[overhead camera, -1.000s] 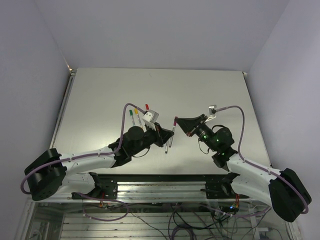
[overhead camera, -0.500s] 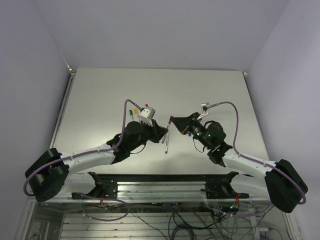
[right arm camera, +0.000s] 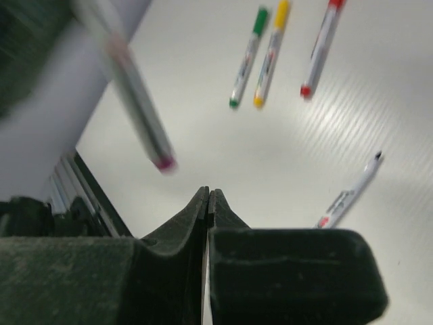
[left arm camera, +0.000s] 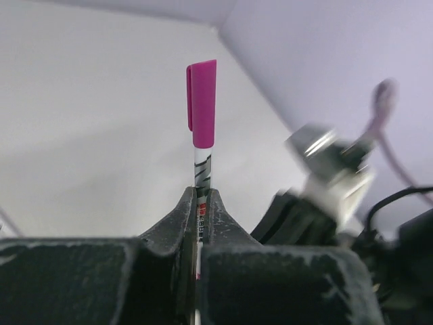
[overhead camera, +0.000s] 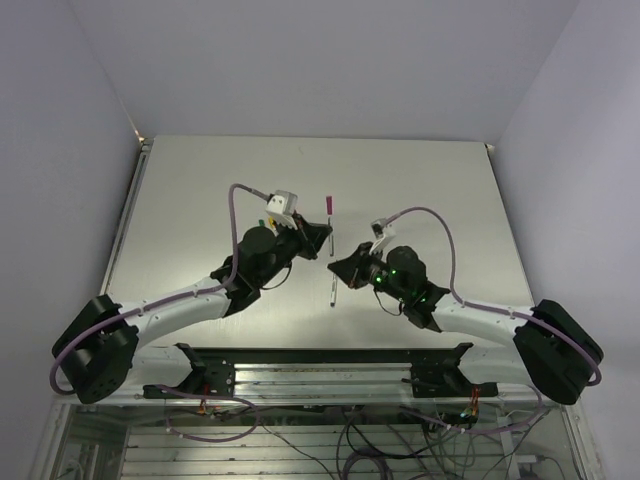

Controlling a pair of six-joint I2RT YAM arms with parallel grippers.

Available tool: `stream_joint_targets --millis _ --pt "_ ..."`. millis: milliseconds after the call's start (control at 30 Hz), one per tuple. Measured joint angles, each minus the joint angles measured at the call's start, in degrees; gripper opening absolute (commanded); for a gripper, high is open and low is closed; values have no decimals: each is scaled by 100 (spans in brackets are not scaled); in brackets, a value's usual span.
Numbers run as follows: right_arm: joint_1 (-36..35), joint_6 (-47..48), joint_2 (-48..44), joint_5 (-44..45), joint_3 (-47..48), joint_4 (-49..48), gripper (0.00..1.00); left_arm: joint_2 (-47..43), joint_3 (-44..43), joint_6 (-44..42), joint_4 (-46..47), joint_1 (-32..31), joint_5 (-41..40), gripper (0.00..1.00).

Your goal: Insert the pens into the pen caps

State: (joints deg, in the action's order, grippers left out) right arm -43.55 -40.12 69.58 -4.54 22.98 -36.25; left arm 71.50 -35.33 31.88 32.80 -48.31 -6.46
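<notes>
Held a pen [left arm camera: 203, 166] upright in the left gripper [left arm camera: 201, 200], with the jaws pinched on the printed barrel just below a magenta cap [left arm camera: 201, 101] seated over the tip. Placed the right gripper [right arm camera: 208, 196] at about 5 o'clock of that pen in the overhead view, near it but apart, with the jaws pressed together on nothing.

Showed three more pens in the right wrist view, green pen [right arm camera: 247, 57], yellow pen [right arm camera: 270, 51] and red pen [right arm camera: 319, 49], lying side by side on the surface [overhead camera: 200, 200] at 12 to 1 o'clock, each seemingly capped in its own colour. Showed a lone pen [overhead camera: 333, 287] on the surface at 6 o'clock of the held one, dark at one end. Could not tell whether it was capped, nor where any cap for it lay.

Judged the capping of the magenta pen as done and the task as close to its end, with the lone pen as the likely remainder. Called next for lowering the held pen to the surface beside the other three and spreading the left jaws. Called after that for a pick of the lone pen by its barrel, with the tip clear of the jaws, and a straight push into its cap from the other gripper.
</notes>
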Motion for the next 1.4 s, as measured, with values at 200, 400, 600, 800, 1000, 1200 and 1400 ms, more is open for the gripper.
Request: stream_joint_targets --millis 200,400,600,800,1000,1200,1400 --pt "-111 15 68 -144 -48 365 0 -107 -181 -2 501 11 -50 7" --pt "-116 59 -184 160 -44 612 0 -103 -179 2 409 50 -260 7" --pt "-116 42 -636 831 -44 1064 10 317 -313 107 83 409 -365 7" --pt "-116 28 -1016 1471 -37 1679 18 1657 -1491 181 -1060 831 -544 7" --pt "-116 35 -1290 1788 -37 2124 21 2798 -2411 232 -1884 1082 -656 10" --pt "-116 33 -1464 1952 -37 2286 21 3823 -3359 334 -2640 1217 -691 13" --pt "-116 33 -1585 2065 -37 2441 21 4297 -3727 463 -3145 1231 -750 18"
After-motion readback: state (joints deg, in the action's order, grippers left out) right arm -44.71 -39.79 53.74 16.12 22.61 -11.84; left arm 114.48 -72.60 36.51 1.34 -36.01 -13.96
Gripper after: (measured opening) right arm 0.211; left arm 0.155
